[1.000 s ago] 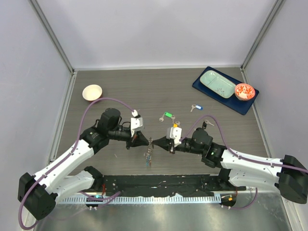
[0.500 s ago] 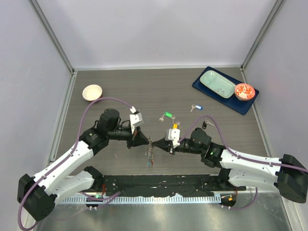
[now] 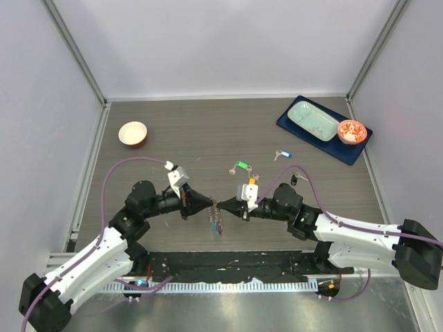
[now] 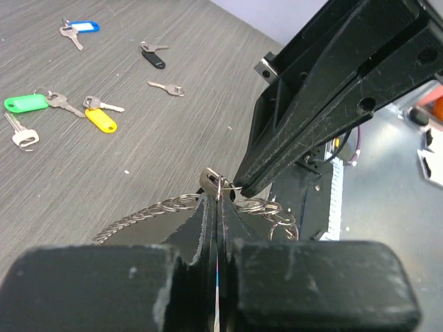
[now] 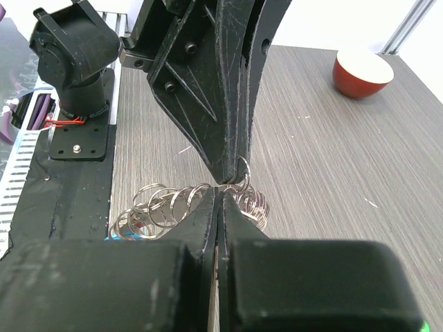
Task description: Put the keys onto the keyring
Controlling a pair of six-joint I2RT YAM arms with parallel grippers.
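Close to the near edge of the table (image 3: 194,131), the left gripper (image 3: 208,205) and right gripper (image 3: 226,206) meet tip to tip. Each is clenched on a ring of the keyring (image 3: 217,220), whose chain hangs between them with its blue strap barely visible. Farther out, right of centre, the keys (image 3: 241,164) lie loose, and the yellow one is half hidden by the right wrist. Bare tabletop runs to the bowl (image 3: 133,133) far left and the tray (image 3: 331,148) far right.
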